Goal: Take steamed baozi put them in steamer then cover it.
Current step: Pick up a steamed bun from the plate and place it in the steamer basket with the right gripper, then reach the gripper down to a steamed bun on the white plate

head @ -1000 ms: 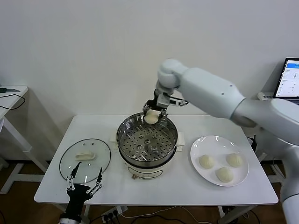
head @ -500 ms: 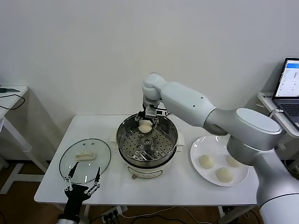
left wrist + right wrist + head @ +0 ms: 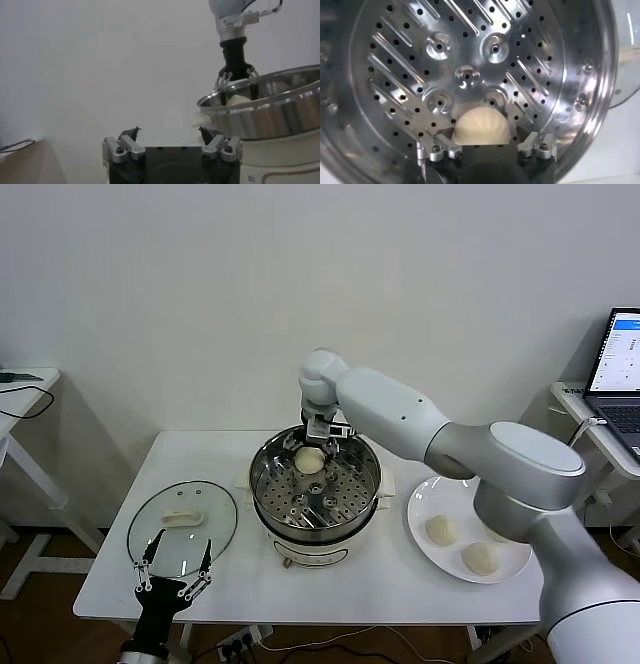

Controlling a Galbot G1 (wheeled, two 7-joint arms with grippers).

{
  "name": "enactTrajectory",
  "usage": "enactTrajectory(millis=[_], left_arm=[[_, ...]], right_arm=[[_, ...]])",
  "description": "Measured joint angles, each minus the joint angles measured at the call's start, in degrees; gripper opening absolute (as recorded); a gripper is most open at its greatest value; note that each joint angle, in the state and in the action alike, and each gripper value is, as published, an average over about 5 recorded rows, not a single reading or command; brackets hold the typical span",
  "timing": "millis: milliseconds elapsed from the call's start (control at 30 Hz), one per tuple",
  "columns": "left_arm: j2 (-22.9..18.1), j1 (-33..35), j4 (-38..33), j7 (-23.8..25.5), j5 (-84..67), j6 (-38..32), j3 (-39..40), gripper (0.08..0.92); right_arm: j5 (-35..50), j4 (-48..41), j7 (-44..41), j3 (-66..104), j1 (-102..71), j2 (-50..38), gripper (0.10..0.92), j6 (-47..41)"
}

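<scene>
Head view: right gripper (image 3: 311, 446) over far side of steamer (image 3: 372, 484); lid (image 3: 182, 522) lies at left.
Left wrist view: left gripper (image 3: 171, 145) idle, fingers spread wide.
Right wrist view: bun (image 3: 481, 128) on tray, fingers wide beside it; lift straight up.

Glossy white, rounded shells clad the right arm (image 3: 420, 419), its grey elbow joint; each black pincer (image 3: 172, 150) carries silver, screw-studded finger links.

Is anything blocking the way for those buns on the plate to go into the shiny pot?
Nothing visible does. The steamer stands uncovered, with one baozi on its tray at the far side between the right gripper's open fingers. The cover lies apart on the table, and three baozi wait on the plate.
</scene>
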Motion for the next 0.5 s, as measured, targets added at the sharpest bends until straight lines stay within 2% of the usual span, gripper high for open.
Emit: enactTrajectory(millis=[333, 500], left_arm=[[0.0, -0.3, 0.1, 0.0, 0.1, 0.2, 0.9, 0.823], [0.0, -0.6, 0.3, 0.0, 0.1, 0.2, 1.4, 0.823]], right_arm=[[23.3, 7.6, -4.6, -7.6, 10.3, -15.5, 0.823, -22.8], [31.9, 10.5, -4.4, -13.4, 11.9, -23.3, 0.823, -32.4]])
